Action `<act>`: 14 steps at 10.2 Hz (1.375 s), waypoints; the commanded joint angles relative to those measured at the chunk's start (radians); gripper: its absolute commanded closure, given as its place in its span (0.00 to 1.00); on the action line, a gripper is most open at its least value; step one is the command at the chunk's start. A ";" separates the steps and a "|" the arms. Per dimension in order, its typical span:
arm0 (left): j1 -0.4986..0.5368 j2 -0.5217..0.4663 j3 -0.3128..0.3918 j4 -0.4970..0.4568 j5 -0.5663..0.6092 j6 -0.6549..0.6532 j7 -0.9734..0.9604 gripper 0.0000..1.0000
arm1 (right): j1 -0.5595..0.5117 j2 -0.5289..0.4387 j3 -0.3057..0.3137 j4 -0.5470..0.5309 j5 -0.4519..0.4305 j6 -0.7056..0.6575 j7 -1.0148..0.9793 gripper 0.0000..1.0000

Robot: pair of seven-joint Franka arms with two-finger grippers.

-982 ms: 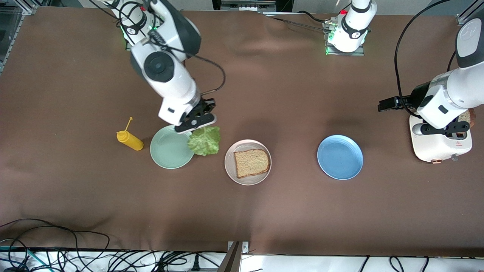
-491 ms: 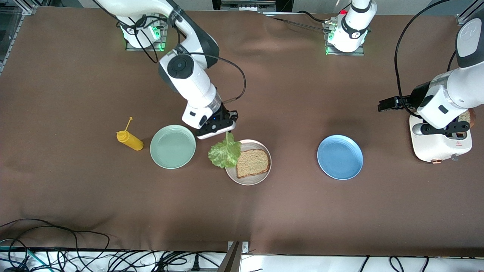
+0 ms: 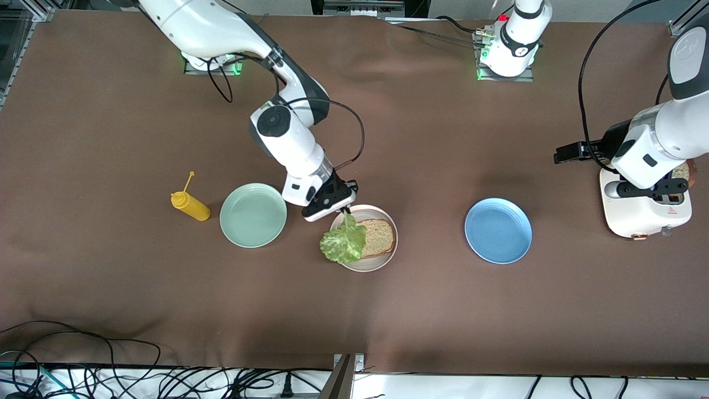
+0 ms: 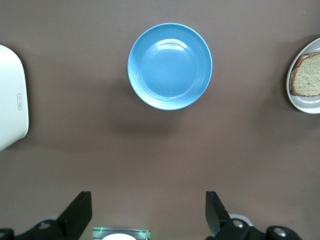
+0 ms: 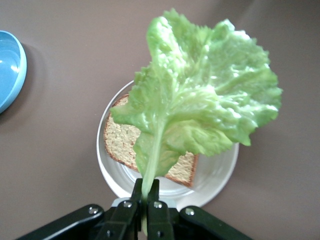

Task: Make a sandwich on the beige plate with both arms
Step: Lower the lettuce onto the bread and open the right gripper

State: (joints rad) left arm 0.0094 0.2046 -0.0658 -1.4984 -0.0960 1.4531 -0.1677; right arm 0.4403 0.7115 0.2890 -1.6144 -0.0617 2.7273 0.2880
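Brown table [image 3: 421,310]: right claw [image 3: 347,209] dangles lettuce [image 3: 344,243] over beige plate [image 3: 388,256].

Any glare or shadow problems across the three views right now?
Front view: soft shadows on the brown cloth, none hiding the round beige plate. Left wrist view: mild sheen in the glossy blue plate. Right wrist view: ruffled green lettuce leaf, pinched by the right pincer, glistens and covers much of the bread slice.
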 commanded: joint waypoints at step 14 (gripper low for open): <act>-0.012 0.002 -0.005 -0.003 0.013 -0.004 0.024 0.00 | 0.023 -0.146 -0.048 -0.170 0.046 -0.110 -0.018 0.00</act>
State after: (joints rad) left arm -0.0012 0.2078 -0.0700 -1.5000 -0.0960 1.4531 -0.1646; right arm 0.4799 0.7030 0.2588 -1.6916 -0.0416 2.8018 0.2895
